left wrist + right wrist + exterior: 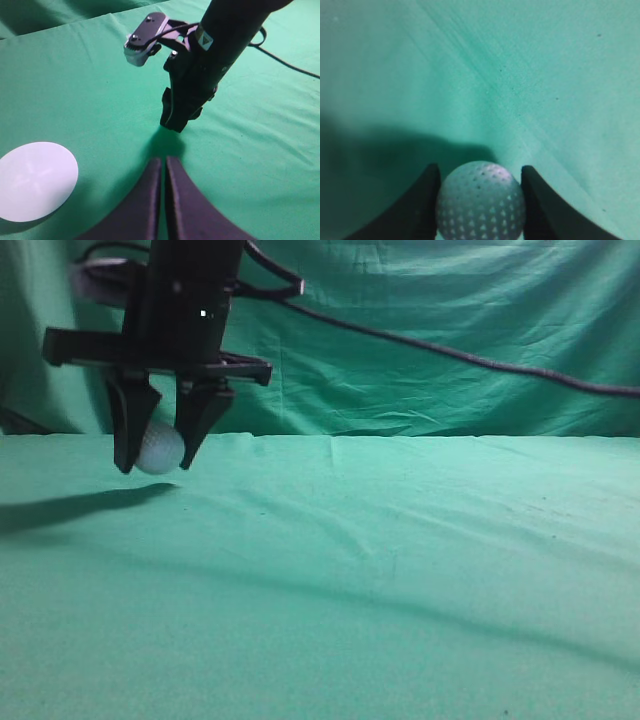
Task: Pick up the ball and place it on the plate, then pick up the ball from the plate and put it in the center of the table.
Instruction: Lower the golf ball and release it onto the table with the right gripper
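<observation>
Green table (400, 580) lies wide around the right pincer (160, 455) — clamped on the ball (160, 448) — left pincer (163, 200) closed.

The ball (481, 201) is white with a bluish-grey cast, patterned all over with small dimples; the right claw (157, 462) is black, as is the arm above it; the left claw (163, 200) is black too; the tabletop (400, 580) is covered in plain green cloth, creased, with a few tiny dark specks; the backdrop (450, 300) is the same green; the plate (35, 180) is plain white; the cable (470, 358) across the backdrop is black.
</observation>
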`<state>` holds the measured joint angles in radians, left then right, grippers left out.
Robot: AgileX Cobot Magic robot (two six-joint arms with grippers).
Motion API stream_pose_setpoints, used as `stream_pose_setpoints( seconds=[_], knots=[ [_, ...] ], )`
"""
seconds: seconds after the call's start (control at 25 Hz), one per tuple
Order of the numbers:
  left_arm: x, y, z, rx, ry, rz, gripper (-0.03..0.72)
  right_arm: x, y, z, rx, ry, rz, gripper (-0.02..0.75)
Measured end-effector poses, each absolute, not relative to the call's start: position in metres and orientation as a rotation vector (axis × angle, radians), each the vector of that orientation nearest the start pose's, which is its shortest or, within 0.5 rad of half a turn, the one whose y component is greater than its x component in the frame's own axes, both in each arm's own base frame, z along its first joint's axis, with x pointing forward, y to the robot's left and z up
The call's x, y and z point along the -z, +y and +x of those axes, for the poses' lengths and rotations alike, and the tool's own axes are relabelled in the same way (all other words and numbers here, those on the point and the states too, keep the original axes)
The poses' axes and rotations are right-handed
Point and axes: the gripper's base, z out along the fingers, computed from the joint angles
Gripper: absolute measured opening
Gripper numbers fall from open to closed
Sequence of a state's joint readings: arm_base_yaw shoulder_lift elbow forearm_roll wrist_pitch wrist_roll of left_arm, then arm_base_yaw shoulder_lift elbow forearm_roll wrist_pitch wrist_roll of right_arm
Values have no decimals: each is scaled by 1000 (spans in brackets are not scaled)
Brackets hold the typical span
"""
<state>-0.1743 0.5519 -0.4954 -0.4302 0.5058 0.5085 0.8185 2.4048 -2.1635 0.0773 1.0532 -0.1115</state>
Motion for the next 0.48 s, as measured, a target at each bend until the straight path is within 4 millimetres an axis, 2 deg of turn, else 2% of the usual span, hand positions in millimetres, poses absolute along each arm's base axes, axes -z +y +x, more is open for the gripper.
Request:
stream_pose_setpoints(
  seconds=[0.16, 0.4, 0.48],
  knots=[
    [-296, -37, 106, 230, 1955, 433, 0, -171, 383, 354, -268, 2535, -1228, 319],
    [-296, -37, 106, 226, 1954, 438, 0, -171, 385, 355, -275, 2517, -1222, 319],
    [-296, -37, 106, 226, 1954, 438, 0, -171, 385, 355, -274, 2514, -1227, 415]
  ],
)
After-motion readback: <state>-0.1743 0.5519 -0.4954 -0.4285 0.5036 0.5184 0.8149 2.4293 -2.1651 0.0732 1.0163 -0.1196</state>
